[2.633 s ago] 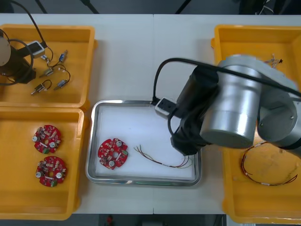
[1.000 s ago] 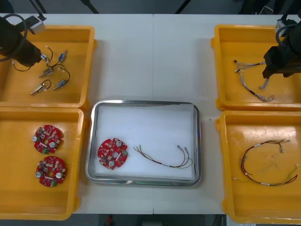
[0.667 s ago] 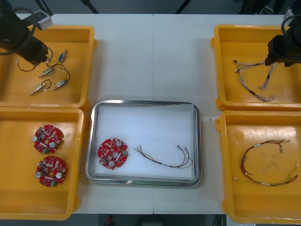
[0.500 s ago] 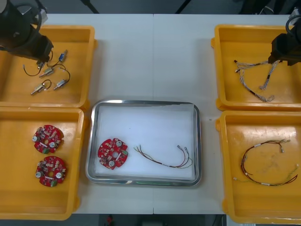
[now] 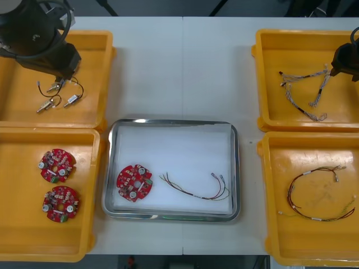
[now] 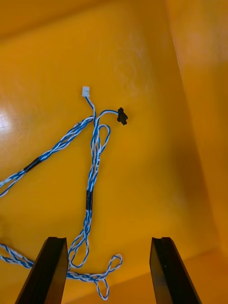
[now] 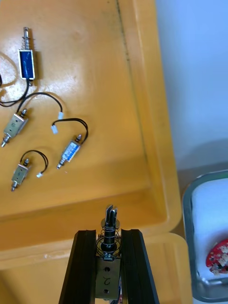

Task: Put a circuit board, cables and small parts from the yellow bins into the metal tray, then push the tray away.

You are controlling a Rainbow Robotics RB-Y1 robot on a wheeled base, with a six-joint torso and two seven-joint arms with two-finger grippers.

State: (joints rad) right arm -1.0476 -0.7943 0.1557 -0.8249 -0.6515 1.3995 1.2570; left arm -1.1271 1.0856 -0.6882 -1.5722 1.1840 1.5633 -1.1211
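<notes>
Firmly pinching a small metal part (image 7: 110, 222), the left gripper (image 7: 108, 237) is hovering over the far-left yellow bin (image 7: 142, 118), its fingers narrowed to the part's width. The part is looking rigid, light and likely slick, best gripped across its flat body. The right gripper (image 6: 108, 247) is hanging wide open above the limp blue-and-white cable (image 6: 90, 190), touching nothing.

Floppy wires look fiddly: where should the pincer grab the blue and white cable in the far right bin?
At the black band, where the twisted blue and white cable runs doubled, flat on the yellow bin floor. Probably straight down, the open right pincer straddling it. The left pincer holds a small metal part above the left bins.
</notes>
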